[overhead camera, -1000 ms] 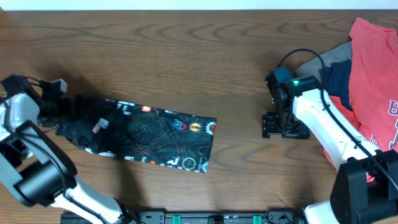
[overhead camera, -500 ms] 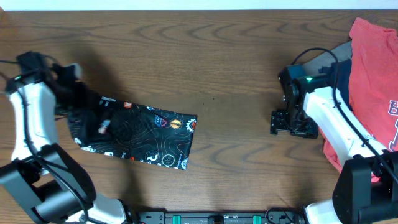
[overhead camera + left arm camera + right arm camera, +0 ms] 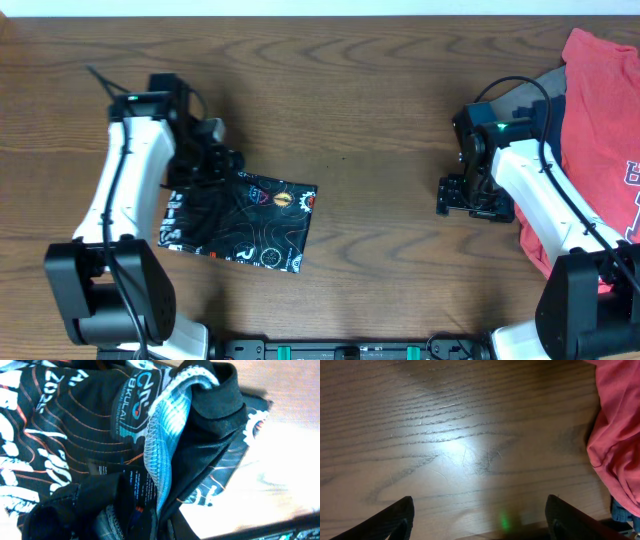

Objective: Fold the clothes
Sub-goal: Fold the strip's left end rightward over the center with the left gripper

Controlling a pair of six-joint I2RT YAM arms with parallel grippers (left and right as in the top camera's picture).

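Black jersey (image 3: 250,222): folded, left of centre; left gripper (image 3: 218,162) clamped on its upper-left edge. Bare table (image 3: 380,130) between. Right gripper (image 3: 479,519): jaws spread, empty, near red T-shirt (image 3: 600,110). Left wrist alone shows pale-blue inner seam (image 3: 160,445).

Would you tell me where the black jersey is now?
In the overhead view, the black jersey lies part-folded on the left half of the table, one edge held by the left end effector, far from the red T-shirt at the right edge.

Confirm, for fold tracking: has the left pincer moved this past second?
Yes: left pincer moved right along the table, away from its left edge, dragging the jersey.
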